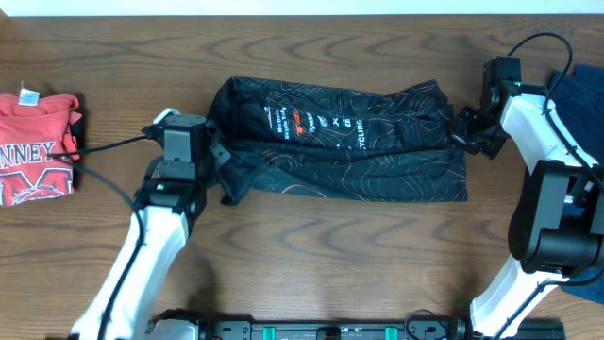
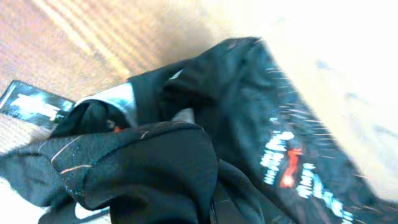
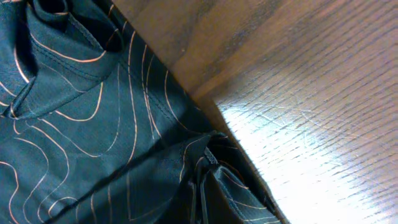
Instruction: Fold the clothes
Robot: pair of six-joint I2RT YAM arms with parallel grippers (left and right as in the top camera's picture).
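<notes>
The table (image 1: 330,255) is brown wood, and both arms reach over it from the near edge.

The left gripper (image 1: 219,157) is at the left end of the jersey (image 1: 349,151). Its fingers are closed tight and pinch the cloth there. The black cloth is bunched in a lump right at the tips. In the left wrist view the jersey is piled in thick folds close to the camera, so the fingers are hidden under it. A row of white and red letters runs along the cloth.

The right gripper (image 1: 464,128) is at the right end of the jersey. Its fingers are closed too and hold the edge of the cloth. In the right wrist view the cloth, with its thin wavy lines, gathers into a small pinch at the bottom of the picture. Bare wood is just beside it.

Between the two grippers the jersey lies spread on the middle of the table, long from left to right. Small logos sit on its far half.

Off to the left, well apart from the jersey, a folded red shirt (image 1: 38,146) lies at the table's edge. At the far right, behind the right arm, a dark blue cloth (image 1: 580,90) shows.
</notes>
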